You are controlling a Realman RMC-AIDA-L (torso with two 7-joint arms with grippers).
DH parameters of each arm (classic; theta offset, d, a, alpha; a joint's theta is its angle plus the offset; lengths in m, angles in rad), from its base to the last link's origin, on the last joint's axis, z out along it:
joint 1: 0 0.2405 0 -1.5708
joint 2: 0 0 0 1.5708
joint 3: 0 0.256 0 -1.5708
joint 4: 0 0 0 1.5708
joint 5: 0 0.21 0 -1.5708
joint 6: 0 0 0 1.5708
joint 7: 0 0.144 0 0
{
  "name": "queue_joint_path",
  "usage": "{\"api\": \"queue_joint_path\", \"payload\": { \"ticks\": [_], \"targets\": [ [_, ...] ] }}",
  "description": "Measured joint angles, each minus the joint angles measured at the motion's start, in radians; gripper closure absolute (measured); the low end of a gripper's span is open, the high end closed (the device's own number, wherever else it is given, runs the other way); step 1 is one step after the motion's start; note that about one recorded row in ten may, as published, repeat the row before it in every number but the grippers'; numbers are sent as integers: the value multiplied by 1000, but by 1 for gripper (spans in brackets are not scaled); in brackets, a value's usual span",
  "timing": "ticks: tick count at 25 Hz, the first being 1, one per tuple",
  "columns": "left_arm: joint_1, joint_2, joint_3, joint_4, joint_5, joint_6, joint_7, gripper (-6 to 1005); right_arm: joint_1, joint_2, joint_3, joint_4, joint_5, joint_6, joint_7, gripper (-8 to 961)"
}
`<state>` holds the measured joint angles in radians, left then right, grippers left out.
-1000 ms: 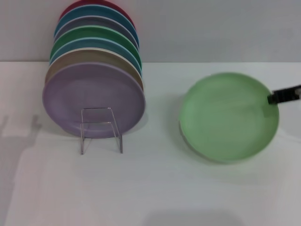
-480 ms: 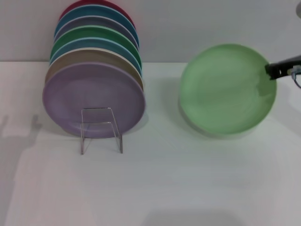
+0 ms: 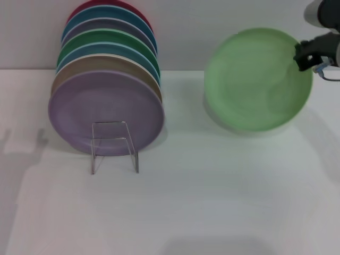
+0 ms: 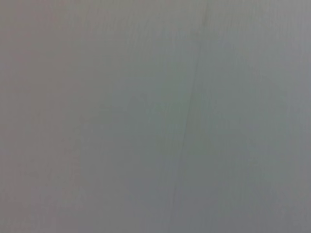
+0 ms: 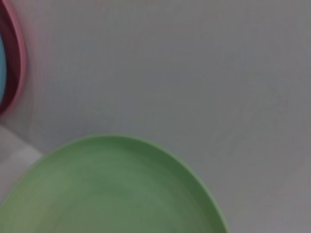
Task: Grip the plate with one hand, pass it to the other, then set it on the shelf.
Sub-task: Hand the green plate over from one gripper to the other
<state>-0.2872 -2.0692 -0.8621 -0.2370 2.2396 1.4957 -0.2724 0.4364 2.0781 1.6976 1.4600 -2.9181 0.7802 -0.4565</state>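
Up at the right of the head view, the plate (image 3: 257,79) hangs clear of the white table (image 3: 212,202), tilted with its face toward the camera; the right gripper (image 3: 304,59) is clamped on its right rim; the right wrist view shows the same plate's rim against the wall. Well apart to the left, the shelf (image 3: 113,146) stands on the table, its wire loop before the lilac plate (image 3: 105,112) fronting a row of upright coloured plates (image 3: 109,48); the left gripper does not show.

The right gripper (image 3: 304,58) is black, with a thin looped cable beneath and a grey rounded arm segment above.
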Motion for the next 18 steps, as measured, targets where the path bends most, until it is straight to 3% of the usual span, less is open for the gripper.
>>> {"api": "queue_joint_path", "payload": {
  "ticks": [2,4,11,13,14,15,17,18],
  "targets": [
    [0,0,0,0,0,0,0,187,-10,1,-13,-3,0,-38,0,934],
    [-2,0,0,1,0,0,1,187,-54,2,-69,-28,0,-178,-2,934],
    [-5,1,0,1,0,-1,0,187,-128,7,-132,-110,2,-435,15,935],
    [-6,2,0,1,0,-5,1,187,-167,7,-166,-165,7,-592,27,936],
    [-6,2,0,1,0,-5,1,187,-167,7,-166,-165,7,-592,27,936],
    [-6,1,0,3,2,-7,5,187,-190,8,-190,-206,9,-706,43,936],
    [-6,1,1,3,4,-7,6,187,-198,8,-200,-229,9,-760,56,936],
    [-4,1,4,4,6,-7,8,187,-213,8,-218,-267,10,-866,82,936]
  ]
}}
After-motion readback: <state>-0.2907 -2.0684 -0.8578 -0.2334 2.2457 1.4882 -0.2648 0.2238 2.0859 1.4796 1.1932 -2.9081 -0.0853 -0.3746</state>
